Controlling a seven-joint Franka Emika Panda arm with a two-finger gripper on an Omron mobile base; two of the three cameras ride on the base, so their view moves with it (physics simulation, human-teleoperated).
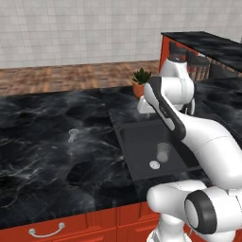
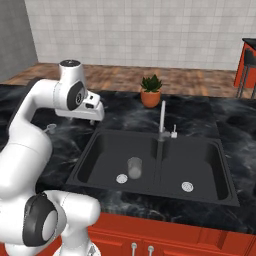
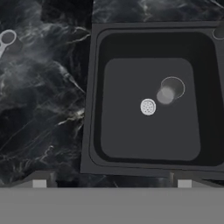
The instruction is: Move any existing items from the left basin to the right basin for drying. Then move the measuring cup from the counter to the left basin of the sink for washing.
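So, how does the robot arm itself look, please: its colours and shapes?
The arm is made of glossy white, rounded segments joined by dark grey to black rings and round caps at the joints. The end effector shows two small grey finger tips with pale square pads. No cables are visible.

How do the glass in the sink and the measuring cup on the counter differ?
The glass stands upright in the left basin; the measuring cup lies on the black counter, left of the sink. The glass is taller and plain-sided; the measuring cup is low, with a handle. Both look pale and see-through.
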